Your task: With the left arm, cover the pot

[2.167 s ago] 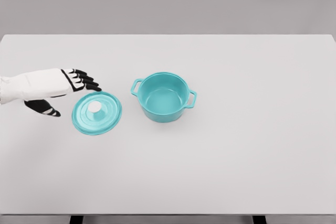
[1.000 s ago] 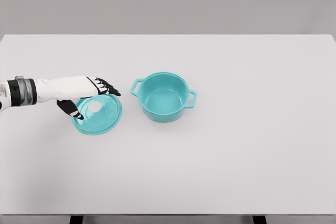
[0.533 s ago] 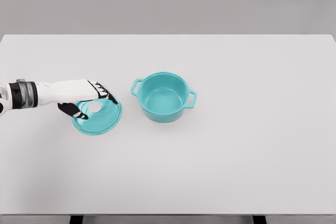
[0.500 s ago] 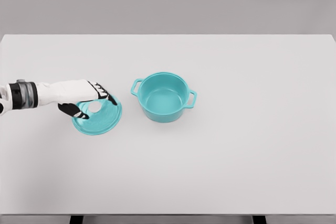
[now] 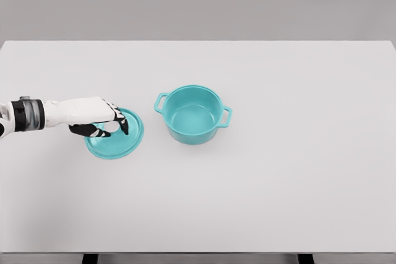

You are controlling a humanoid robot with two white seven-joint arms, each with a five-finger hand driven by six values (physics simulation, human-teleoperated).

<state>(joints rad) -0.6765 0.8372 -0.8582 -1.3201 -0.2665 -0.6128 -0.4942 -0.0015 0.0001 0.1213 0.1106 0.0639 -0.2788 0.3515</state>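
One arm shows, the left, reaching in over the white table point(image 5: 297, 177); its left hand point(image 5: 104, 119) sits on the teal lid point(image 5: 117, 141), fingers curled down around the knob. Lid lies flat just left of the open teal pot point(image 5: 193, 114), apart from it

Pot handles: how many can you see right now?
2. One handle on the pot's left rim, toward the lid; the other handle on its right rim.
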